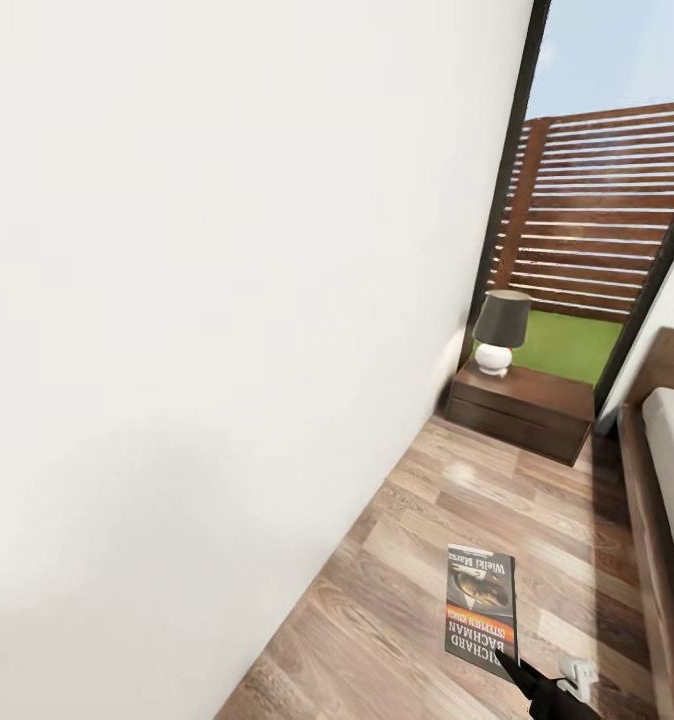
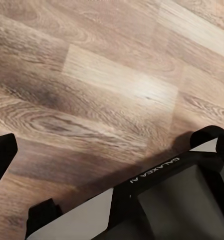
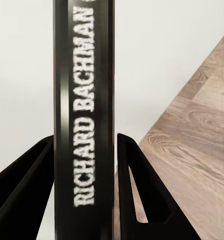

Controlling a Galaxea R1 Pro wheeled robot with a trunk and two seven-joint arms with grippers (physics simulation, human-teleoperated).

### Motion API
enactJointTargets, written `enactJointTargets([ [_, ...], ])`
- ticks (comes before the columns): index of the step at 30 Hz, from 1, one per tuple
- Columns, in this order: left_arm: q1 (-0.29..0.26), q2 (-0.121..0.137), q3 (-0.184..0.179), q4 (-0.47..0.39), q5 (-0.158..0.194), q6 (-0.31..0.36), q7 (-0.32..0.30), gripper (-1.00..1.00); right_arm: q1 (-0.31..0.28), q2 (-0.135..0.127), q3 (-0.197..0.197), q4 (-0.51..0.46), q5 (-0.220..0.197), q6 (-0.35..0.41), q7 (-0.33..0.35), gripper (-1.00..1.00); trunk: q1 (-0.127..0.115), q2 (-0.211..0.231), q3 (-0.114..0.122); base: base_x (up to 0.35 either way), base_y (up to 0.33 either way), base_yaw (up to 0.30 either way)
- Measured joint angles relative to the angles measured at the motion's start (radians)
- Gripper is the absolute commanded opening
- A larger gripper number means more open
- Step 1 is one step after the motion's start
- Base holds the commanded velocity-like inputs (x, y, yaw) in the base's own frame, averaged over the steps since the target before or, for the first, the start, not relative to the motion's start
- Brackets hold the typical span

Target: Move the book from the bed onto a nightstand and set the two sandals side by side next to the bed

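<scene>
Book (image 1: 481, 609), pinched spine-on by the right gripper (image 3: 85, 200) near the bed (image 1: 667, 470), points its long axis toward the far nightstand (image 1: 522, 408); left gripper's state I cannot tell.

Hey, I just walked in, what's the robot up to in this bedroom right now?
The right gripper is shut on the book, holding it up over the wood floor beside the bed. Its spine sits between the two fingers in the right wrist view. Ahead, against the white wall, stands a nightstand with a small lamp on top. The book has not reached it yet.
</scene>
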Motion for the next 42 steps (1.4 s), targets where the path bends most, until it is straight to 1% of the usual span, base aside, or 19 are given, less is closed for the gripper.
enactJointTargets([
  [42, 0.000, 0.000, 0.000, 0.000, 0.000, -0.001, 0.000, 1.00, 0.000, 0.000, 0.003, 0.000, 0.000, 0.001, -0.001, -1.00, 0.000, 0.000, 0.000, 0.001, 0.000, -0.280],
])
